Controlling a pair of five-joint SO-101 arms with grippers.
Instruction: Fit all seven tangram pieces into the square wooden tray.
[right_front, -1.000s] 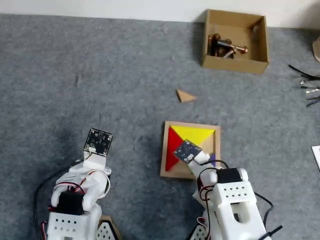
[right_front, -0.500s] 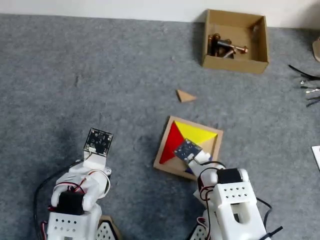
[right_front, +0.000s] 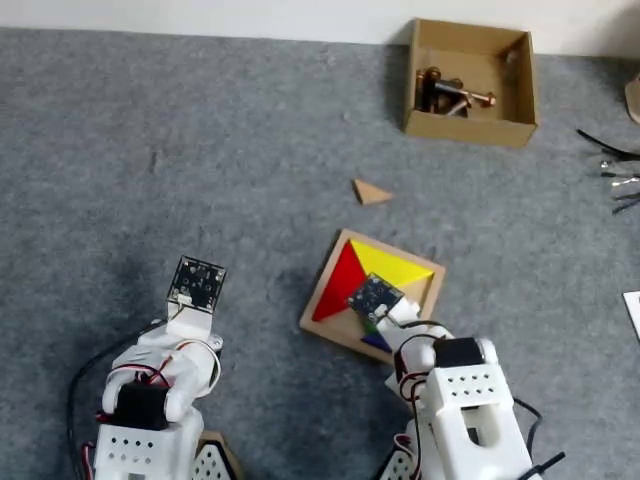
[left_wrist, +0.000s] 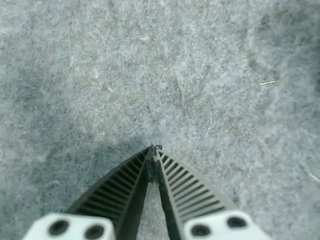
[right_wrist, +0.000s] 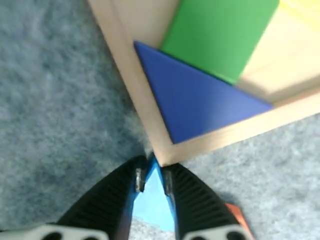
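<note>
Wooden tray shows four pieces; one triangle loose.
Your right hand is at the tray's corner, above one light-blue piece; left hand closed.

The high view looks steeply down on the table from above its near edge. The left wrist view faces down past the left gripper, fingers together, close to bare table. The right wrist view looks past the right gripper, which is above a light blue piece on the table, very close over the wooden tray at its corner nearest the table's near edge, a corner the high view shares
</note>
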